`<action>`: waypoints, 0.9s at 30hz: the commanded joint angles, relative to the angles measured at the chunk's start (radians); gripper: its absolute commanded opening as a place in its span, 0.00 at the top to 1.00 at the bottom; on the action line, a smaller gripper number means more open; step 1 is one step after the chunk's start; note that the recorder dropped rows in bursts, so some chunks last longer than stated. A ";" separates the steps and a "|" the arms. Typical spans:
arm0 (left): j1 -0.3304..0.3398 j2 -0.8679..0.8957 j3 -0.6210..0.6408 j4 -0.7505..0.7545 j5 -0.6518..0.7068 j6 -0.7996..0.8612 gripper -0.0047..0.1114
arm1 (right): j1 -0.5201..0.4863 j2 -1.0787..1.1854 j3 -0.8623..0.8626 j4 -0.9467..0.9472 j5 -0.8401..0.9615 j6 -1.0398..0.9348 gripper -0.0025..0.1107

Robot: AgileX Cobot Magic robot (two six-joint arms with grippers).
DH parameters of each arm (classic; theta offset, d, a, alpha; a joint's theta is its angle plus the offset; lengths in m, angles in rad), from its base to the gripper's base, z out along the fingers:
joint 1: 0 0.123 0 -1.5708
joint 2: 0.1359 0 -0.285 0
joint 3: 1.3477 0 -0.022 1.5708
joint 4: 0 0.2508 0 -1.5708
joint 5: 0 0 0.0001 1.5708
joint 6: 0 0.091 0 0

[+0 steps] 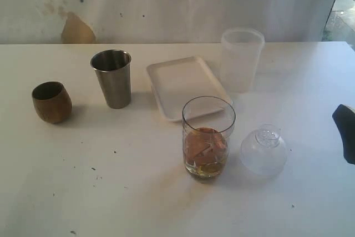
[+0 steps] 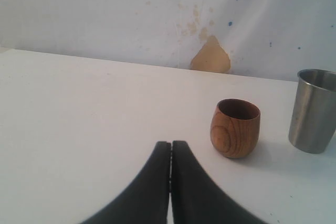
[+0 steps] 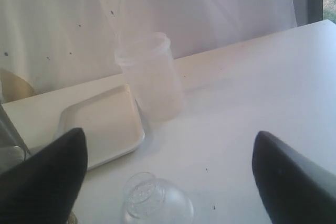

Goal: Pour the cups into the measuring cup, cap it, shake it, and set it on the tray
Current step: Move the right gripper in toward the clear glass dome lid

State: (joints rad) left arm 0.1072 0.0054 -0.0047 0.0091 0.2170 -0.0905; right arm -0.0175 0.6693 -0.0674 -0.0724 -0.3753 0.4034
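The clear measuring cup (image 1: 208,137) stands at the table's middle front, holding brown and yellowish pieces in its lower part. The dome cap (image 1: 263,151) rests on the table just right of it, neck up. Behind the cup lies the white tray (image 1: 183,81), bare. The steel tumbler (image 1: 112,79) and the wooden cup (image 1: 51,102) stand upright at the left. My left gripper (image 2: 171,144) is shut on nothing, well above the table short of the wooden cup (image 2: 235,127). My right gripper (image 3: 169,132) is wide open, with the cap (image 3: 157,203) below and between its fingers, untouched.
A frosted translucent tumbler (image 1: 242,59) stands behind the tray's right end. A white wall closes the table's far side. One dark finger (image 1: 345,131) of the right gripper shows at the exterior view's right edge. Small dark specks dot the tabletop.
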 commanded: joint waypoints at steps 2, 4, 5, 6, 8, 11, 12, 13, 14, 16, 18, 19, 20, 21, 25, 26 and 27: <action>0.001 -0.005 0.005 -0.009 -0.014 0.002 0.95 | -0.003 0.003 -0.002 -0.011 -0.015 0.005 0.28; 0.001 -0.005 0.005 -0.009 -0.014 0.002 0.95 | -0.003 0.003 -0.002 -0.011 -0.015 0.005 0.28; 0.001 -0.005 0.005 -0.009 -0.014 0.002 0.95 | -0.003 0.003 -0.002 -0.011 -0.015 0.005 0.28; 0.001 -0.005 0.005 -0.009 -0.014 0.002 0.95 | -0.003 0.003 -0.002 -0.011 -0.015 0.005 0.28; 0.001 -0.005 0.005 -0.009 -0.014 0.002 0.95 | -0.003 0.003 -0.002 -0.011 -0.015 0.005 0.28; 0.001 -0.005 0.005 -0.009 -0.014 0.002 0.95 | -0.003 0.003 -0.002 -0.011 -0.015 0.005 0.28; 0.001 -0.005 0.005 -0.009 -0.014 0.002 0.95 | -0.003 0.003 -0.002 -0.011 -0.015 0.007 0.28; 0.001 -0.005 0.005 -0.009 -0.014 0.002 0.95 | -0.003 0.003 -0.002 -0.011 -0.015 0.016 0.28; 0.001 -0.005 0.005 -0.009 -0.014 0.002 0.95 | -0.003 0.003 -0.002 -0.011 -0.015 0.021 0.28; 0.001 -0.005 0.005 -0.009 -0.014 0.002 0.95 | -0.003 0.003 -0.002 -0.011 -0.027 0.020 0.28; 0.001 -0.005 0.005 -0.009 -0.014 0.002 0.95 | -0.003 0.003 -0.002 -0.011 -0.041 0.023 0.28; 0.001 -0.005 0.005 -0.009 -0.014 0.002 0.95 | -0.003 0.003 -0.003 -0.011 -0.049 0.028 0.28; 0.001 -0.005 0.005 -0.009 -0.014 0.002 0.95 | -0.003 0.003 -0.006 -0.012 -0.051 0.032 0.28; 0.001 -0.005 0.005 -0.009 -0.014 0.002 0.95 | -0.003 0.003 -0.008 -0.014 -0.054 0.041 0.28; 0.001 -0.005 0.005 -0.009 -0.014 0.002 0.95 | -0.003 0.003 -0.024 -0.071 -0.039 0.098 0.28; 0.001 -0.005 0.005 -0.009 -0.014 0.002 0.95 | -0.003 0.003 -0.028 -0.109 -0.039 0.132 0.28; 0.001 -0.005 0.005 -0.009 -0.014 0.002 0.95 | -0.001 0.003 -0.032 -0.160 -0.039 0.172 0.28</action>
State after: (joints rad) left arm 0.1072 0.0054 -0.0047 0.0091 0.2170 -0.0884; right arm -0.0175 0.6693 -0.0858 -0.1378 -0.4039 0.4993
